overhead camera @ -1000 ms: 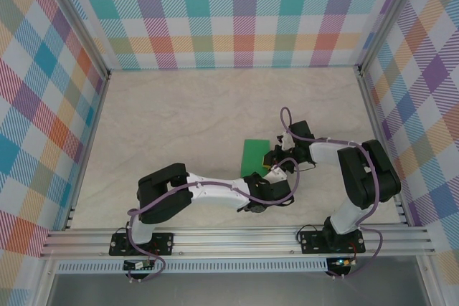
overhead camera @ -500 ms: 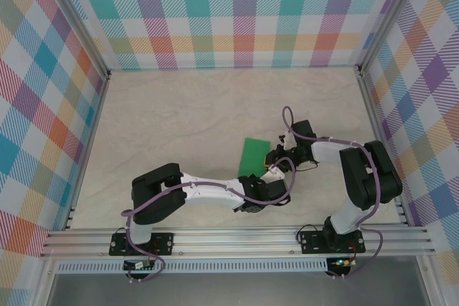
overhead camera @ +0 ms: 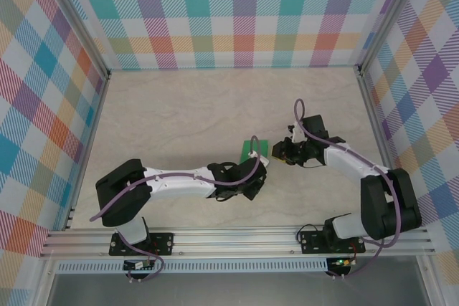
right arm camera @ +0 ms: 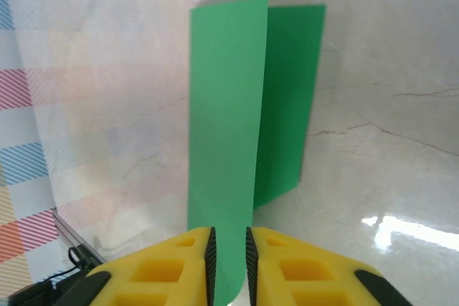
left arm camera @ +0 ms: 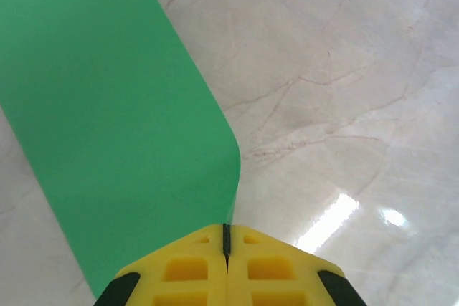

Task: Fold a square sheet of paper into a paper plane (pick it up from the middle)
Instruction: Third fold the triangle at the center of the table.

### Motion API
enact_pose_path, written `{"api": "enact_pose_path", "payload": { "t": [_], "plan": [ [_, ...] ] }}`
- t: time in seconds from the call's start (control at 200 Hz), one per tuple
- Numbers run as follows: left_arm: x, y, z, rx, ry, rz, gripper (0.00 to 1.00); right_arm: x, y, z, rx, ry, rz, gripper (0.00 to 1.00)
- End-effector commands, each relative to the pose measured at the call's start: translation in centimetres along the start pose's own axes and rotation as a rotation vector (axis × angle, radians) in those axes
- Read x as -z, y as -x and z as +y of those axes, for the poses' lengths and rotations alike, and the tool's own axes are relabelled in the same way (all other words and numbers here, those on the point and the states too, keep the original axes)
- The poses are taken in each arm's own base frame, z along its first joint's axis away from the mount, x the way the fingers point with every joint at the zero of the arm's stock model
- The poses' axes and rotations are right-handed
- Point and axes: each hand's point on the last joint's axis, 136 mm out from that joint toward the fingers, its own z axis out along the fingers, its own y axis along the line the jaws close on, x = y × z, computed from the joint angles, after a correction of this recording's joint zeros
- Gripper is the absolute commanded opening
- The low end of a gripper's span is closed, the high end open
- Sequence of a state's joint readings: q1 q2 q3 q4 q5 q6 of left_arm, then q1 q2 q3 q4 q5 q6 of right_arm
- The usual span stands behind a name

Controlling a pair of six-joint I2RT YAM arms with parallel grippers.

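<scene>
Your left gripper [left arm camera: 226,231] is closed all the way. Its two yellow fingers meet with no gap between them, and they pinch the square sheet of paper [left arm camera: 122,105] at its near end. In the left wrist view the green paper rises from the fingertips and spreads up and to the left, with one rounded, curling edge running back down to the pinch. The marble-patterned table [left arm camera: 344,91] lies behind it.

Your right gripper [right arm camera: 229,238] is set narrow, with only a thin slit between its fingers. Green paper shows in that slit. Above the fingertips the sheet stands as two long panels, a brighter one in front and a darker one just behind it to the right, joined along a lengthwise crease. You cannot tell from this view whether the fingers press on the paper or the paper only passes between them.

From the top camera, the paper [overhead camera: 254,149] sits near the middle of the table, a little toward the near edge. Both grippers meet it there. The left gripper [overhead camera: 256,165] reaches in from the near-left and is at the sheet's near edge. The right gripper [overhead camera: 277,154] reaches in from the right and is at the sheet's right edge. The two grippers are close together, with the green sheet between them.
</scene>
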State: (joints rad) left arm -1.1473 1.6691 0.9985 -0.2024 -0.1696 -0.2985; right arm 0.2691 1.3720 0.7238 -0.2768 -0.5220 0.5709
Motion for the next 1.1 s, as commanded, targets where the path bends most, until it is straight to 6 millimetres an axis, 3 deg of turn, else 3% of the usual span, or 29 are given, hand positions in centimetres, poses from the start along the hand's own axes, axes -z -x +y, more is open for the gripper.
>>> {"api": "enact_pose_path", "payload": {
  "t": [0.0, 0.32, 0.56, 0.845, 1.095],
  "plan": [
    [0.9, 0.2, -1.3, 0.059, -0.132, -0.009, 0.0, 0.3, -0.2, 1.7, 0.01, 0.082, 0.027, 0.19],
    [1.2, 0.1, -0.8, 0.134, -0.223, -0.009, 0.0, -2.2, -0.7, 3.1, 0.019, 0.15, 0.139, 0.16],
    [1.2, 0.1, -0.4, 0.158, -0.249, 0.004, 0.0, -5.3, -0.8, 2.5, 0.024, 0.1, 0.216, 0.12],
    [1.0, 0.0, 0.7, 0.19, -0.272, 0.02, 0.0, -8.1, -0.4, -0.9, 0.006, -0.037, 0.259, 0.05],
    [0.2, 0.2, 1.6, 0.226, -0.306, 0.048, 0.0, -9.0, -0.6, -3.1, 0.024, -0.126, 0.283, 0.04]
  ]
}}
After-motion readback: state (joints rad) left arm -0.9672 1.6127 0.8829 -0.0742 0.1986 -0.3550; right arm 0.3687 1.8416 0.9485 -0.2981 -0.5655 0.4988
